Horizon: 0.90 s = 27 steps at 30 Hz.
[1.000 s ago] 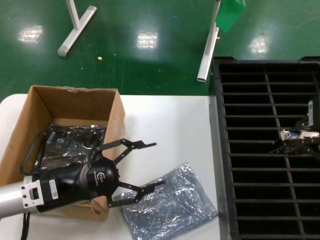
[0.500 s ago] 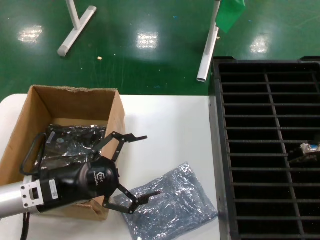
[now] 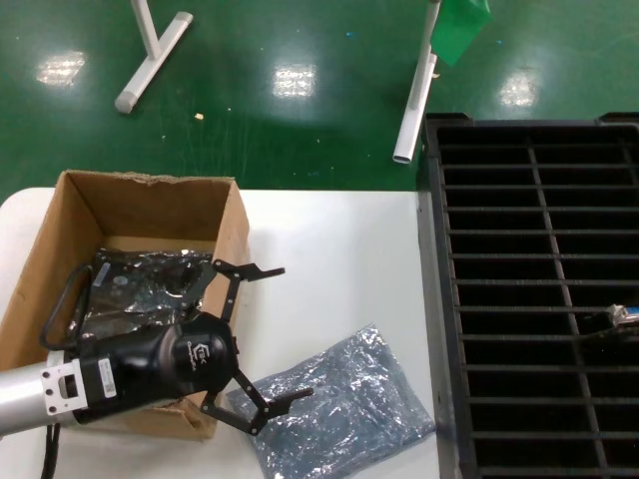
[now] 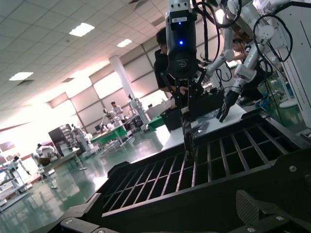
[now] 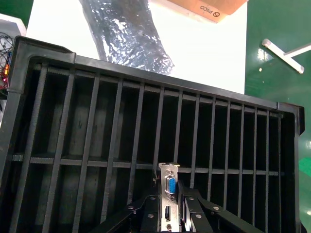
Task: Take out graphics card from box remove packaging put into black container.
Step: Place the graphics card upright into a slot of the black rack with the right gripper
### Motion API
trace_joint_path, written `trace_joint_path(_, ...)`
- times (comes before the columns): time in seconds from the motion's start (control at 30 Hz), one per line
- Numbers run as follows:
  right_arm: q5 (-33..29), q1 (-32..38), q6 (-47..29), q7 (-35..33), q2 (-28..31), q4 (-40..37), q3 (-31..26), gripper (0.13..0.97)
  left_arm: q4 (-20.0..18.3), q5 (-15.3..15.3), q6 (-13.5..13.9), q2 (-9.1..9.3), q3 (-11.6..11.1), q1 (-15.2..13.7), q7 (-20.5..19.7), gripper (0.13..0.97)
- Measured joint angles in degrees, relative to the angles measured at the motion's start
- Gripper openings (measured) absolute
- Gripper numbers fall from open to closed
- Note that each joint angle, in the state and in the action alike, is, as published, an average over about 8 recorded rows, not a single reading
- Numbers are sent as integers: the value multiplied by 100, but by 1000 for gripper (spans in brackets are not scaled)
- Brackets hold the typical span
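My right gripper [image 5: 171,216] is shut on the graphics card [image 5: 170,183], seen as a silver bracket with a blue port, held upright over the slots of the black container [image 5: 97,121]. In the head view this gripper [image 3: 621,321] shows only at the far right edge, above the black container [image 3: 499,299]. My left gripper [image 3: 292,332] is open wide and empty, just off the box's near right corner and above the empty silver-grey packaging [image 3: 344,409] on the table. The brown box [image 3: 60,239] holds another bagged item [image 3: 140,284].
The white table [image 3: 329,249] lies between box and container. White stand legs [image 3: 411,100] stand on the green floor behind. The left wrist view shows the container's wall [image 4: 204,194] and my right arm [image 4: 181,43] above its slots.
My right gripper with the card has moved toward the right edge and nearer, almost out of the head view. My left gripper's fingers have spread wider and drawn back slightly.
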Motion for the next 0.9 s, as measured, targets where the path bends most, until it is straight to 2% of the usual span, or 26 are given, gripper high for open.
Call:
trace_joint_path(0.23,-47,83,-116,-155,-180,-177,24,195,0,0,0,0,0,0,0,964)
trace_joint_path(0.9,-213,454,-528,-394,-338,-575,-7,195,0,1,0,0,-1,0,0,966)
